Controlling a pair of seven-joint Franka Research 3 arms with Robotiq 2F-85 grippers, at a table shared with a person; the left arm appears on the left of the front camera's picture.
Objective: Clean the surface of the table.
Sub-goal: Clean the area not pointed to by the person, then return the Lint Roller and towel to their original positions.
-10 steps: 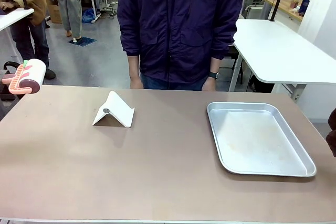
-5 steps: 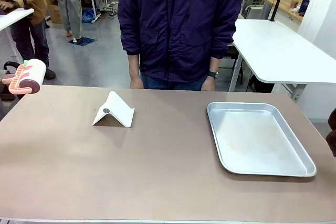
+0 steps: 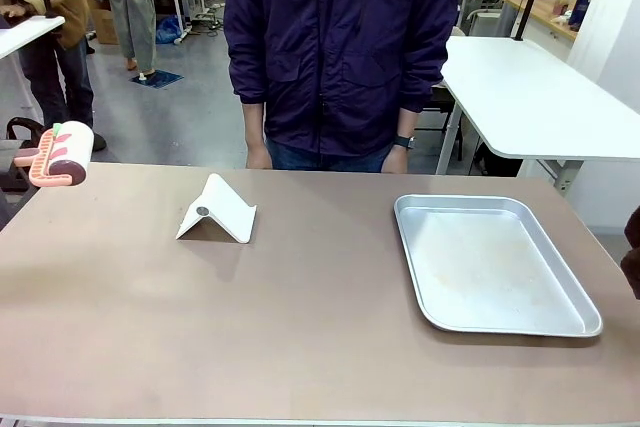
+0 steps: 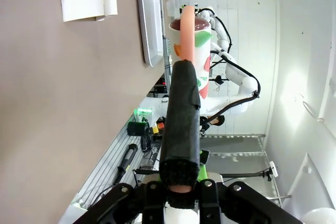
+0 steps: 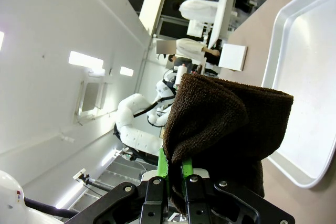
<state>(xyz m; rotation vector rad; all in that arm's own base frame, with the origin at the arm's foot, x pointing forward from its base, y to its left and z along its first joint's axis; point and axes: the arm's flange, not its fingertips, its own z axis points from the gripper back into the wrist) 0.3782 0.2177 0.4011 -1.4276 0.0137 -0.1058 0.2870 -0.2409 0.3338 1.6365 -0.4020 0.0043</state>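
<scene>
Bench (image 3: 300, 327): rigid, smooth matte top; probably wiped, not gripped. Left pincer (image 4: 181, 195) clamped on roller (image 3: 62, 152) handle; right pincer (image 5: 173, 174) clamped on soft cloth (image 5: 220, 114).

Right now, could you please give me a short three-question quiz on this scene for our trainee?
1. True or false: the silver tray on the table holds a cup.
2. What does the right hand grip? A) a sponge B) a brown cloth C) a brush
3. Fill in: the left hand is shut on the ____ of the lint roller.
Key: 1 false; 2 B; 3 handle.
</scene>
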